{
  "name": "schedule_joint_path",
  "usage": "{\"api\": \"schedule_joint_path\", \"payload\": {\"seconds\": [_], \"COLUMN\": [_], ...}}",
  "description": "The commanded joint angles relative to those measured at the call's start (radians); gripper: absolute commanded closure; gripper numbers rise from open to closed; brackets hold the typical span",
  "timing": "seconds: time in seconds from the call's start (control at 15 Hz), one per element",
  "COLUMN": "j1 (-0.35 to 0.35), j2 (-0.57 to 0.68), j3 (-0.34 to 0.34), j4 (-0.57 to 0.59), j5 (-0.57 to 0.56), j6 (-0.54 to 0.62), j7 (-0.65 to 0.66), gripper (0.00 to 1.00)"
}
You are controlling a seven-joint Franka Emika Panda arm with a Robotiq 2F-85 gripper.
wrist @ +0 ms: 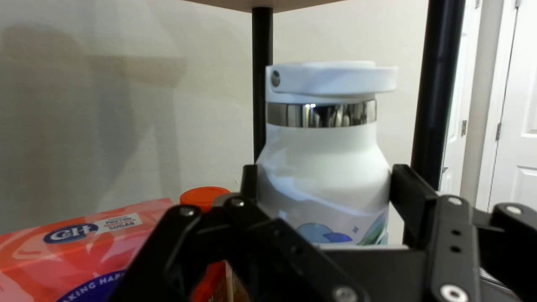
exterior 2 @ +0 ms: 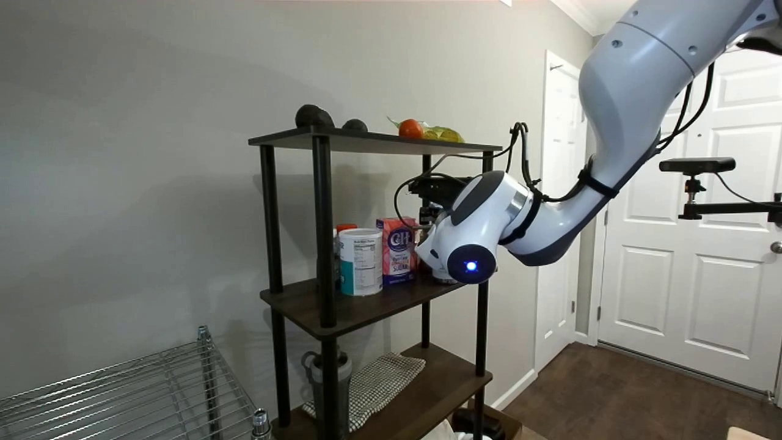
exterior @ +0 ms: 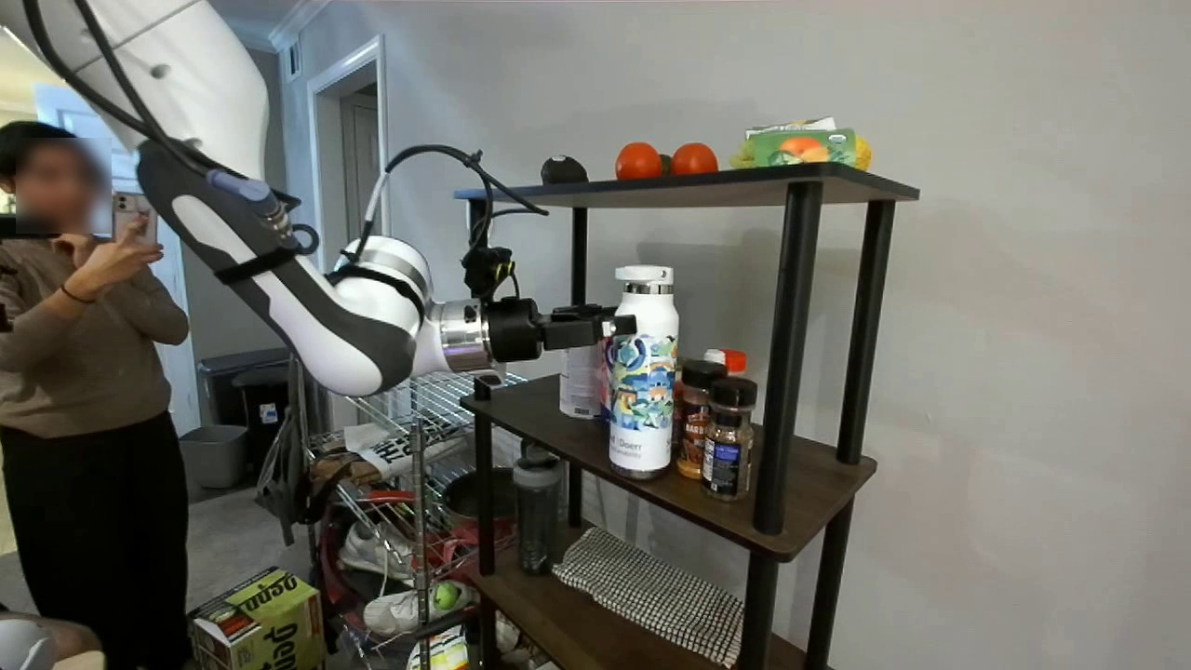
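Holding, by the look of it, white water bottle (exterior: 644, 372) between fingers (wrist: 413, 201), snug at both flanks just below the shoulder. Upright, long axis vertical, crossing the level fingers; base on middle shelf (exterior: 811, 489), close to the room-side long edge. Just beside, toward one short edge: black-capped spice jars (exterior: 729, 451). Opposite way: C&H sugar carton (exterior 2: 399, 250), then white canister (exterior 2: 361, 263). Farther off, on top shelf (exterior: 689, 189): tomatoes (exterior: 638, 161).

The bottle (exterior: 644, 386) has free room above but jars (exterior: 729, 447) close beside.
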Motion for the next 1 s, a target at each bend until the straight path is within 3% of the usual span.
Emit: {"api": "schedule_joint_path", "payload": {"seconds": [0.0, 0.93], "j1": [-0.014, -0.043], "j2": [-0.031, 0.044], "j3": [-0.003, -0.034], "j4": [-0.030, 0.073], "j5": [0.013, -0.005], "j6": [-0.027, -0.016], "j7": [-0.034, -0.043], "gripper": [0.47, 0.47]}}
